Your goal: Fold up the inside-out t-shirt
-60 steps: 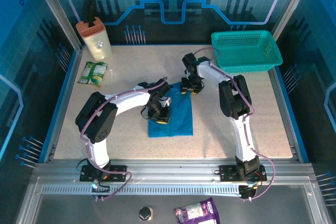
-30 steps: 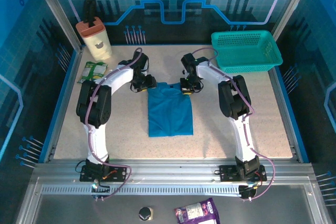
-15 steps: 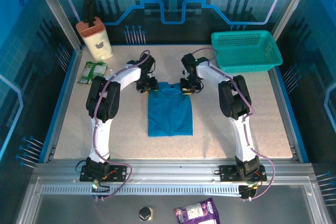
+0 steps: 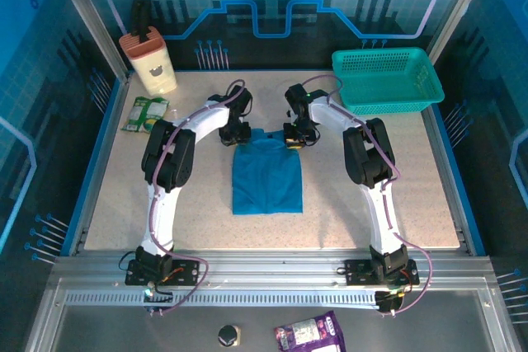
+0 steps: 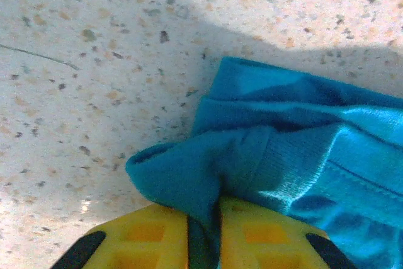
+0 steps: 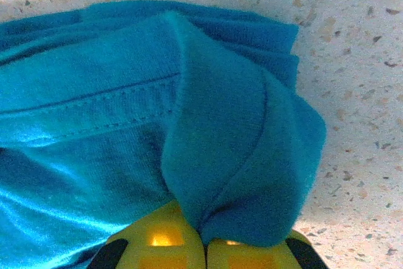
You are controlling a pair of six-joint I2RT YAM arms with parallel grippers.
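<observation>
Two t-shirt (image 4: 266, 177) corners in left claw (image 5: 203, 234), right claw (image 6: 205, 247); open table (image 4: 355, 199) beyond.

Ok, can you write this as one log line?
t-shirt: on table | left gripper: shut on far-left corner | right gripper: shut on far-right corner

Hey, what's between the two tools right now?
The far edge of the t-shirt runs between left tool and right tool, each pinching a corner, seen in the top view.
</observation>
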